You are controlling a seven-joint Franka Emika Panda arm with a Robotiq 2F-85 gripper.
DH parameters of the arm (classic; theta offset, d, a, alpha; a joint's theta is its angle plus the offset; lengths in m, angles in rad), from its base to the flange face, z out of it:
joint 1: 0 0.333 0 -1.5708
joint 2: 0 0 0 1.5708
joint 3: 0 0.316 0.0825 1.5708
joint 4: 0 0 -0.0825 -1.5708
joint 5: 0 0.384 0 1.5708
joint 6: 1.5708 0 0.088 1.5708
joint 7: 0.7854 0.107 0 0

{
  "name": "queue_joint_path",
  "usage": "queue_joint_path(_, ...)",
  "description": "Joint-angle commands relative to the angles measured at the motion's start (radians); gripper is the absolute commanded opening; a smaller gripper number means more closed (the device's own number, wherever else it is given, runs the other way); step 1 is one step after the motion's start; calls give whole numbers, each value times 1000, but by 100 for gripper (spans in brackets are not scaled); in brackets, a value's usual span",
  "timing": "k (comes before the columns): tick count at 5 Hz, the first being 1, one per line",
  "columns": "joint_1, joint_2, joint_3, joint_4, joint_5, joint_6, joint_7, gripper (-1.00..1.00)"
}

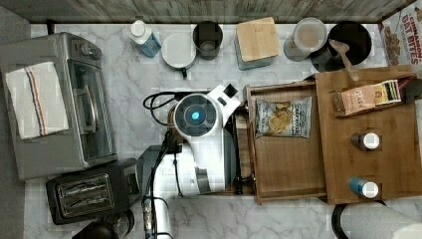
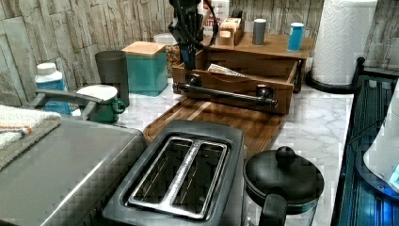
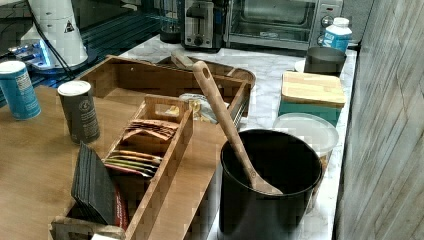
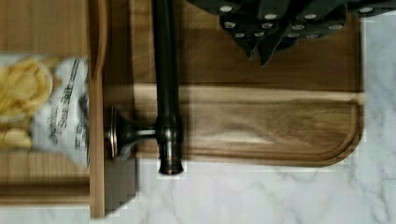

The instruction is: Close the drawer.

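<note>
Nearest in the left view: a black toaster [image 2: 183, 174] and a black-lidded pot [image 2: 282, 176] side by side on the marble counter [image 2: 320, 127]. Just behind them, a dark round-cornered tray [image 2: 221, 120], flat on the counter.

Next, over the far part of the tray, the drawer [image 1: 288, 164] – standing open, drawn well out from under the cabinet top [image 1: 368, 174] toward the top view's left. Across its front, a dark metal handle [image 4: 167, 93], long and rod-like, held off the wood on short posts. Inside, a chip bag [image 1: 282, 117] lying flat toward the top view's upper end; the remaining floor bare wood.

At the drawer's front, the arm [image 1: 199, 129], reaching down above the tray. Gripper [image 4: 261, 49] seen in the wrist view over the tray, on the outer side of the handle and apart from it – fingers [image 4: 275, 32] drawn close together at the tips, holding nothing.

Farther back, on the cabinet top, two canisters standing upright, one grey [image 2: 259, 31] and one blue [image 2: 296, 36], with a paper-towel roll [image 2: 341, 40] beside them at the left view's right.
</note>
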Motion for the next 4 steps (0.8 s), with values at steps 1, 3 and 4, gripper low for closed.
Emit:
queue_joint_path(1,3,0,0,-192,-116,131,32,-100)
queue_joint_path(3,12,63,7,-223,-179,203,151,-100)
queue_joint_path(4,3,58,-4,-230,-178,213,117,-100)
